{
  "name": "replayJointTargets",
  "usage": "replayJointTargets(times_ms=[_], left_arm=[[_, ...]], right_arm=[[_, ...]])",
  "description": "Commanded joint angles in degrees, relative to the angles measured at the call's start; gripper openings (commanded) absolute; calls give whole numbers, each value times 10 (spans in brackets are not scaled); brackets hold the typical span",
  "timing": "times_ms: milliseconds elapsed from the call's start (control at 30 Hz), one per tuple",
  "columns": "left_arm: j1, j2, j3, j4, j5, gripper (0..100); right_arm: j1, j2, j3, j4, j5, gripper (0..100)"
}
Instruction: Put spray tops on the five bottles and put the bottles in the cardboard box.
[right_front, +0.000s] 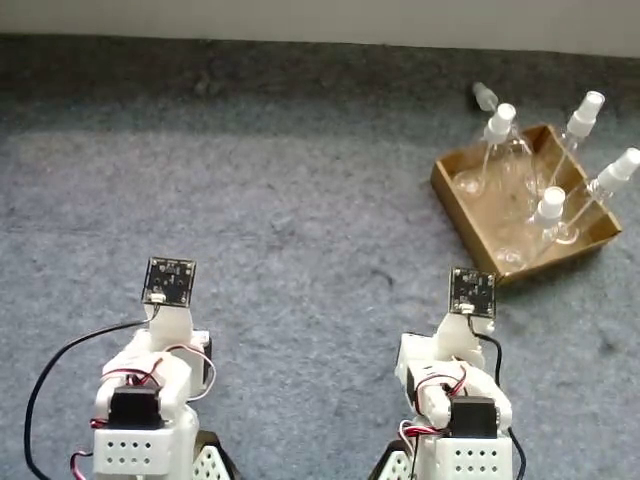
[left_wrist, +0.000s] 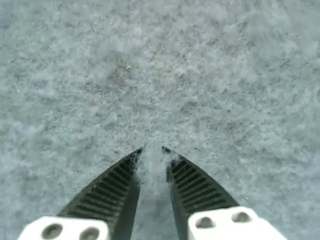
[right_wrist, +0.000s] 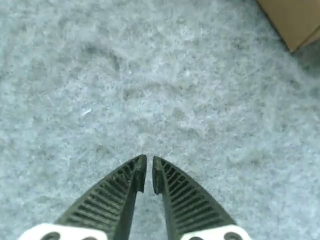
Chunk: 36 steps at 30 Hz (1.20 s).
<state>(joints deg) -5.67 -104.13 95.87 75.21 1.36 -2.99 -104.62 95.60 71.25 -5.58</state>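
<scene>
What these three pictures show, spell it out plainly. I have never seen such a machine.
Two small robot arms, the left arm and the right arm, sit on a grey carpet. The high view looks down from above. The other two come from wrist cameras: the black prongs are the left tool, slightly apart, and the right tool, closed. Both hold nothing. Clear bottles with white spray tops stand in a cardboard box.
</scene>
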Motion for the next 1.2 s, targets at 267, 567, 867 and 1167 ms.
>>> replayJointTargets(times_ms=[267,567,867,1167], left_arm=[[-71,-4,13,5,-4,5],[-93,-4,13,5,-4,5],[-93,-4,13,5,-4,5],[-93,-4,13,5,-4,5]], right_arm=[[10,-7,67,4,-4,5],[10,-7,67,4,-4,5],[10,-7,67,4,-4,5],[10,-7,67,4,-4,5]])
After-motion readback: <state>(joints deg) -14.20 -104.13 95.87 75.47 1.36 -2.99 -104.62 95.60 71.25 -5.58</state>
